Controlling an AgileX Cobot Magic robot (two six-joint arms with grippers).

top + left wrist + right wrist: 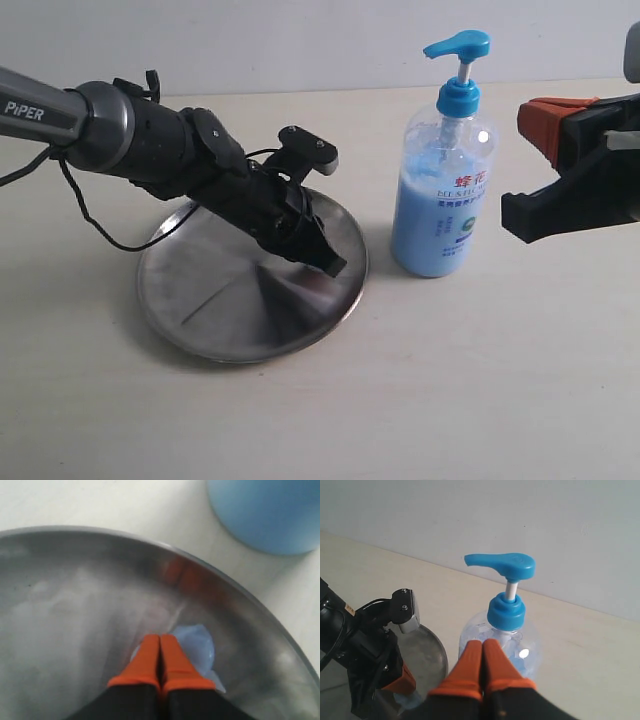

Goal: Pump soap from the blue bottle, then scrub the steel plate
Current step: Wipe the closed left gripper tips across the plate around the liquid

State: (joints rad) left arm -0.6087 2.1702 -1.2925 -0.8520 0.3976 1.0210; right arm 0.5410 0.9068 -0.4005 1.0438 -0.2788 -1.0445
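Exterior view, surface: pale beige table (480, 390), matt and plain; white wall (300, 40) across frame top.
Steel plate (215, 300): left of centre, flat on table.
Blue bottle (443, 190): upright, just right of plate, not touching it.
Left gripper (160, 639): fingers pressed together, light-blue cloth or sponge between; tips down, holding it on plate.
Right gripper (483, 644): fingers closed, empty; right edge, near bottle, apart.

exterior angled down, wrists close, plate (220, 310) shared
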